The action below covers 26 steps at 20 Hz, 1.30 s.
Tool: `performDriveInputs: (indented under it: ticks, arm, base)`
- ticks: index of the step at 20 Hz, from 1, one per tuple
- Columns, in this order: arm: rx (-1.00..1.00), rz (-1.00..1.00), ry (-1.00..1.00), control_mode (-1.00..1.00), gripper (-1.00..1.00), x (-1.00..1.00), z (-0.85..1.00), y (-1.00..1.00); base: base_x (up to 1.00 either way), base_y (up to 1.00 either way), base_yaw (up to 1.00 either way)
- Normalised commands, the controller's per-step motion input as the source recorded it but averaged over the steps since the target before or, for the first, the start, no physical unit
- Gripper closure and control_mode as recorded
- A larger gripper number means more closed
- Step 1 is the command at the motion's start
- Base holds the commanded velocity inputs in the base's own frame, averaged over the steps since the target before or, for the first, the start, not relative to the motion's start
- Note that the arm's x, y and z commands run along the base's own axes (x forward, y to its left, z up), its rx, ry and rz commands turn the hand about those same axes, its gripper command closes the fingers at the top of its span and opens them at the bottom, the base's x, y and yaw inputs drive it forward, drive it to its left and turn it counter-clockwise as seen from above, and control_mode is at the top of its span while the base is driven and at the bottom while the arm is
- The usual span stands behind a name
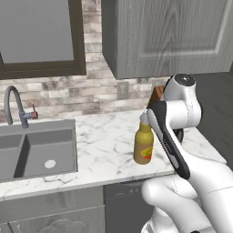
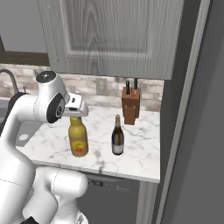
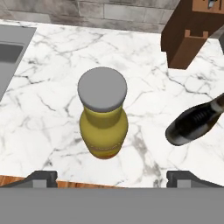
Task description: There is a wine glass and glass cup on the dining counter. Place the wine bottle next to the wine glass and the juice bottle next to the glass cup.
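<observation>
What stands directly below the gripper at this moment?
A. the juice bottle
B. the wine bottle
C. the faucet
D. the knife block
A. In the hand view the juice bottle sits centred between the gripper tips, its pale cap facing the camera; the wine bottle lies off to one side, and the knife block stands further back on the counter.

White glossy arm (image 1: 191, 182) showing bulbous rounded links at lower right of left base view; dark grey joint cap, black strip running along forearm; tool (image 3: 111, 178) fingertips showing dark grey.
</observation>
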Motion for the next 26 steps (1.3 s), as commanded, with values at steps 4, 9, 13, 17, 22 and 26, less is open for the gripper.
performDriveInputs:
  ticks: [4, 9, 13, 17, 22, 26]
  arm:
    - [0.0, 0.0, 0.0, -1.0, -1.0, 0.0, 0.0, 0.0]
    - [0.0, 0.0, 0.0, -1.0, -1.0, 0.0, 0.0, 0.0]
    - [-0.02, 0.0, 0.0, -1.0, -1.0, -0.01, -0.02, 0.04]
    - [-0.13, 0.04, 0.05, -1.0, -1.0, -0.12, -0.11, 0.2]
    - [-0.31, 0.14, 0.0, -1.0, -1.0, -0.4, -0.01, 0.5]
    - [-0.43, 0.28, 0.08, -1.0, -1.0, -0.15, -0.1, 0.5]
  base:
    - [0.0, 0.0, 0.0]
    - [0.0, 0.0, 0.0]
    - [0.0, 0.0, 0.0]
    - [0.0, 0.0, 0.0]
    - [0.0, 0.0, 0.0]
    - [0.0, 0.0, 0.0]
